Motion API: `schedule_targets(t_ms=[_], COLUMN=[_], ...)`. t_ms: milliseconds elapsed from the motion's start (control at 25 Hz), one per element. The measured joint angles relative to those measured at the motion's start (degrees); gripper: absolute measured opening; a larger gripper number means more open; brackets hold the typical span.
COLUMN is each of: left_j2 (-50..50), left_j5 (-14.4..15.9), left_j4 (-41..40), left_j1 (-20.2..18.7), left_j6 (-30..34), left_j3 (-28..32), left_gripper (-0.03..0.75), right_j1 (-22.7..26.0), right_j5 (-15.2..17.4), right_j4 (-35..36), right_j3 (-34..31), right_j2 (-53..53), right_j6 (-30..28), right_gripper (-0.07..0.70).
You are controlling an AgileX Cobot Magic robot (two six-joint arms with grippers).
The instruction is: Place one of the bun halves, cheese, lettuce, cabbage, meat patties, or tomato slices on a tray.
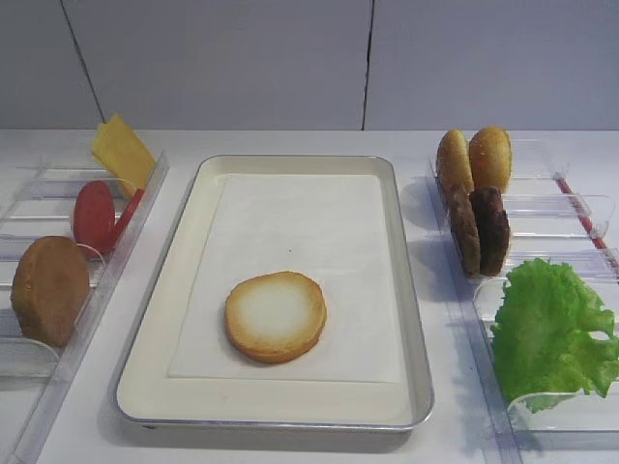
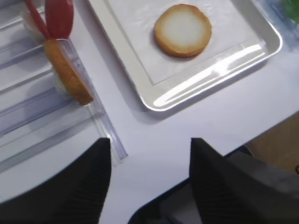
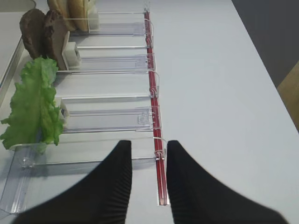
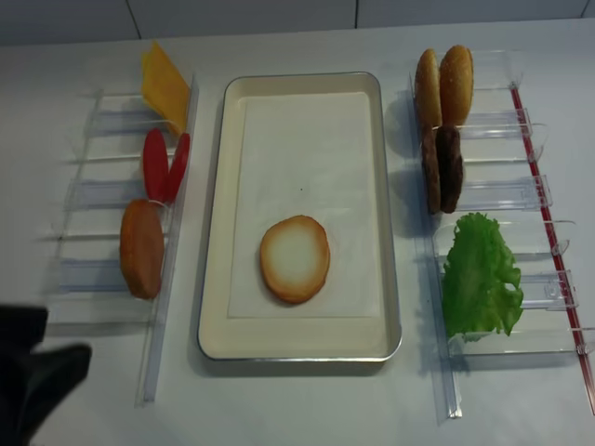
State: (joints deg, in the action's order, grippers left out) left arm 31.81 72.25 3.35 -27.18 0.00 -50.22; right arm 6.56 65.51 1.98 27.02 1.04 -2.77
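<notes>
Seeing bun half (image 1: 276, 316) flat on tray (image 1: 290, 422) paper | my left fingers (image 2: 150, 154) spread, empty; right fingers (image 3: 148, 158) apart, empty | risk: swinging back could clip bins (image 2: 70, 121) on counter (image 2: 201, 126)

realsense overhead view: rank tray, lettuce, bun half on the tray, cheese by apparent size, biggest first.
1. Tray, by far the largest.
2. Lettuce.
3. Bun half lying flat on the tray's paper.
4. Cheese, though it stands tilted in its bin, so its face is foreshortened and third versus fourth is unsure.

Left gripper (image 4: 56, 367) — edge-cropped, blurred
</notes>
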Motion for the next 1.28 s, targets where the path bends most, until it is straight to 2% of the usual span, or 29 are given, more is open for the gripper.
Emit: schedule_targets(t_ms=[160, 520, 840, 1280], left_j2=[-7.8, -21.5, -27.2, -32.6], left_j5=[0.1, 0.4, -3.7, -4.3], left_j4=[1.7, 1.7, 1.2, 0.8], left_j1=[0.0, 0.0, 0.0, 0.0], left_j6=[2.8, 4.7, 6.1, 6.1], left_j3=[6.4, 19.7, 21.8, 22.0], left_gripper=[0.354, 0.335, 0.331, 0.331], right_j1=[0.0, 0.0, 0.0, 0.0], right_j5=[0.0, 0.0, 0.0, 0.0], right_j4=[0.0, 0.0, 0.0, 0.0], right_j3=[0.0, 0.0, 0.0, 0.0], right_j2=[0.0, 0.0, 0.0, 0.0], right_j6=[0.0, 0.0, 0.0, 0.0], right_gripper=[0.241, 0.242, 0.241, 0.241])
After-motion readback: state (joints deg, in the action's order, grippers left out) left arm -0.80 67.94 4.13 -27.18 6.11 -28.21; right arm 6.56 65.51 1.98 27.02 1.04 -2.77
